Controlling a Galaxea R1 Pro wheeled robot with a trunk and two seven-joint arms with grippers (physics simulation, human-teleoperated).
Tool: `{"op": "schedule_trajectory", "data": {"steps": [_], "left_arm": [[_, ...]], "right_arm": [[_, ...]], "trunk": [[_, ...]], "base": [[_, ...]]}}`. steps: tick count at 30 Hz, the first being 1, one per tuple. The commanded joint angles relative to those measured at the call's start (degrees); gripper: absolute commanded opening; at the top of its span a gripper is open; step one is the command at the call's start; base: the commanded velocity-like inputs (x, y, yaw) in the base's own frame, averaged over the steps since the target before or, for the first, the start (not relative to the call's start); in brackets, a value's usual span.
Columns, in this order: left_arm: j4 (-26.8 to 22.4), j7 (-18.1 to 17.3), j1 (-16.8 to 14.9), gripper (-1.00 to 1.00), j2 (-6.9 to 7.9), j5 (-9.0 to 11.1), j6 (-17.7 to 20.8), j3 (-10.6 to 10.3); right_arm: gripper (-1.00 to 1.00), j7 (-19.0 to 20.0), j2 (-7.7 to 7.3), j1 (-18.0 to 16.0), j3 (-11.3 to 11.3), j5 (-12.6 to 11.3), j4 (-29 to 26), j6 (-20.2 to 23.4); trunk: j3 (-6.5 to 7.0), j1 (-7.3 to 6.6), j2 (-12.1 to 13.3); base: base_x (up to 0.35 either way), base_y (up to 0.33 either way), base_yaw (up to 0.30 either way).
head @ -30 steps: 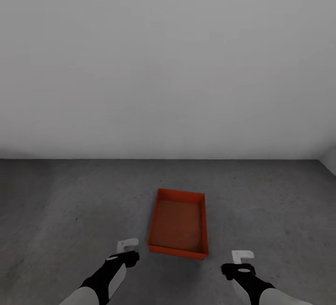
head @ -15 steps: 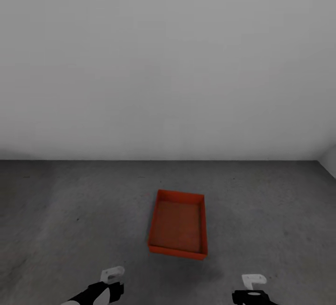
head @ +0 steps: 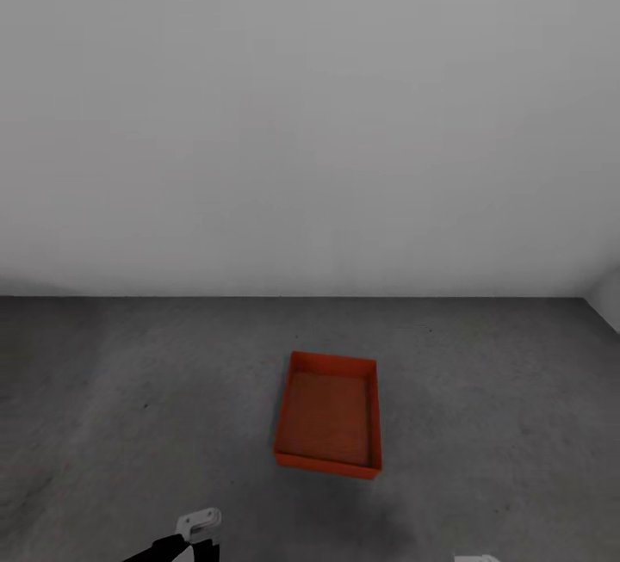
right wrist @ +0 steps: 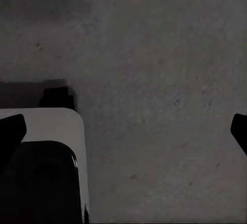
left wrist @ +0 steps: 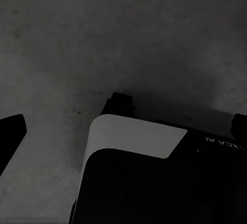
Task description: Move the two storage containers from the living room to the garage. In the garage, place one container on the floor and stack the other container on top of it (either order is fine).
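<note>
In the right wrist view the two dark fingertips [right wrist: 11, 134] sat at opposite edges of the frame, spread wide with nothing but bare concrete and a corner of the robot's base between them, touching nothing. In the left wrist view one dark fingertip [left wrist: 10, 131] showed at one edge and a second at the opposite edge, likewise set wide apart and empty, with the robot's white-and-black base [left wrist: 139, 147] below them over the floor. From the head camera the left gripper [head: 200, 526] appeared as a white piece at the frame's lower edge on its black arm, held above the floor [head: 129, 407] and well apart from the container; a sliver of the right gripper [head: 476, 557] barely peeked in at the bottom. One red-orange storage container [head: 328, 416] rested flat on the dark grey mottled concrete, open side up and empty, ahead of the robot and between the two arms' lines. Behind it rose a plain white-grey wall [head: 310, 114].
</note>
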Motion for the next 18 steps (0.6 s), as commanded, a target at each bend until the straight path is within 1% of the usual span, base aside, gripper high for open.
{"op": "schedule_trajectory", "data": {"steps": [1, 4, 6, 18], "left_arm": [[-0.02, 0.20, -0.03, 1.00, 0.03, 0.32, 0.15, 0.08], [0.00, 0.20, 0.06, 1.00, 0.13, 0.32, 0.12, 0.08], [0.00, 0.20, 0.12, 1.00, 0.16, 0.32, 0.12, 0.08], [0.02, 0.42, 0.25, 1.00, 0.40, 0.39, 0.24, 0.08]], "right_arm": [[1.00, -0.04, 0.04, 1.00, 0.50, -0.51, 0.14, -0.69], [1.00, -0.04, 0.08, 2.75, 0.48, -0.52, 0.14, -2.19], [1.00, -0.04, 0.14, 3.27, 0.48, -0.53, 0.14, -2.75], [1.00, -0.20, 0.27, 3.66, 0.45, -0.53, 0.14, -3.06]], "trunk": [[0.15, -0.22, 0.38], [0.68, -0.88, 1.59], [1.04, -1.32, 2.39], [1.04, -1.32, 2.39]], "base": [[0.000, 0.000, 0.000], [0.000, 0.000, 0.000], [0.000, 0.000, 0.000], [0.000, 0.000, 0.000]]}}
